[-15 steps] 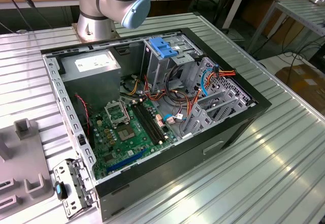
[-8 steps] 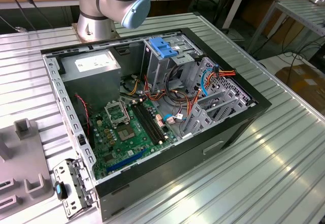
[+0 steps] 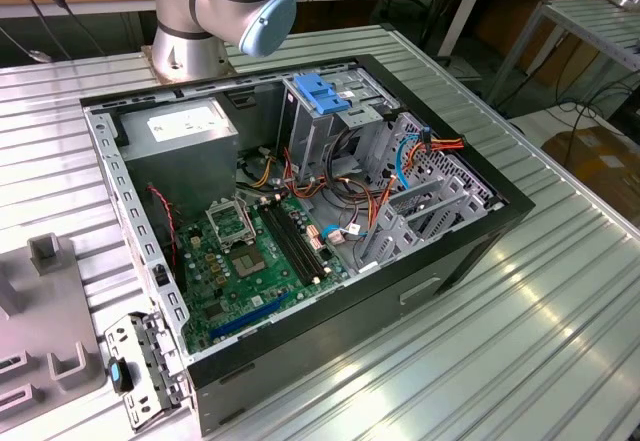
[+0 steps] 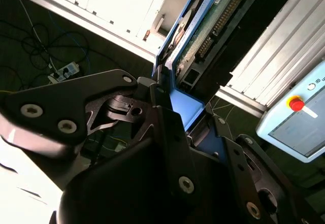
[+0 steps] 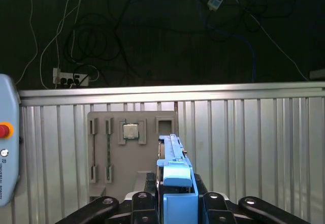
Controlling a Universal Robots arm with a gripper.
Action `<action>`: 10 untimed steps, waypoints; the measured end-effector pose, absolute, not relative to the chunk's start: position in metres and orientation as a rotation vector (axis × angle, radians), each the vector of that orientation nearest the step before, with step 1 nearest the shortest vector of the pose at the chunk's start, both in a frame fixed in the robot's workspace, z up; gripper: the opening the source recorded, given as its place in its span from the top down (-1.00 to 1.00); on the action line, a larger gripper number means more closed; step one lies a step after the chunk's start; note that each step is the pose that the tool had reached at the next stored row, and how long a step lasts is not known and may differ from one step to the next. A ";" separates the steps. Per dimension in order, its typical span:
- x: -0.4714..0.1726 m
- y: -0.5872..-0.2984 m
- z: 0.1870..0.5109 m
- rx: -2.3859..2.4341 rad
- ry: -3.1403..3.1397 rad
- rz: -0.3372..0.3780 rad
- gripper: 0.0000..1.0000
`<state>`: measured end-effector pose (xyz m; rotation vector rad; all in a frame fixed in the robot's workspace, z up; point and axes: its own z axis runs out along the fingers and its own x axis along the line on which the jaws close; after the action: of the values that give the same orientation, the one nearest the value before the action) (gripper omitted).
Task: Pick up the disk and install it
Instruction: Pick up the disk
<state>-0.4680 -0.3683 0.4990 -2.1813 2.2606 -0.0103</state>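
Note:
My gripper (image 4: pixel 179 107) is shut on the disk (image 4: pixel 210 23), its black fingers (image 4: pixel 152 94) pressed on both sides of the blue rail. In the second wrist view the disk's green circuit board and dark metal body reach away from the fingers. In the first wrist view the disk (image 5: pixel 175 160) is seen edge-on, held upright in the gripper (image 5: pixel 176 196) over the ribbed metal table. The open computer case (image 3: pixel 130 216) lies on its side in the exterior view, with a metal drive cage and blue handle (image 3: pixel 322 96) at its far end.
The arm's base (image 3: pixel 195 46) stands behind the case. A grey power-supply box (image 3: pixel 185 136) sits inside it, beside the motherboard (image 3: pixel 250 256) and loose cables. A grey fixture tray (image 5: pixel 127 153) holds a processor chip (image 5: pixel 131 130). A pendant with a red button (image 5: pixel 5 130) lies beside the tray.

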 end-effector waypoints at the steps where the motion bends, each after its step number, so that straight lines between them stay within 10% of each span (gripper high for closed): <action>1: -0.468 -0.368 0.499 -2.181 2.261 -0.010 0.26; 10: -0.451 -0.368 0.499 -2.181 2.261 -0.010 0.26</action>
<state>-0.4514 -0.3683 0.4989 -2.1813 2.2606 -0.0104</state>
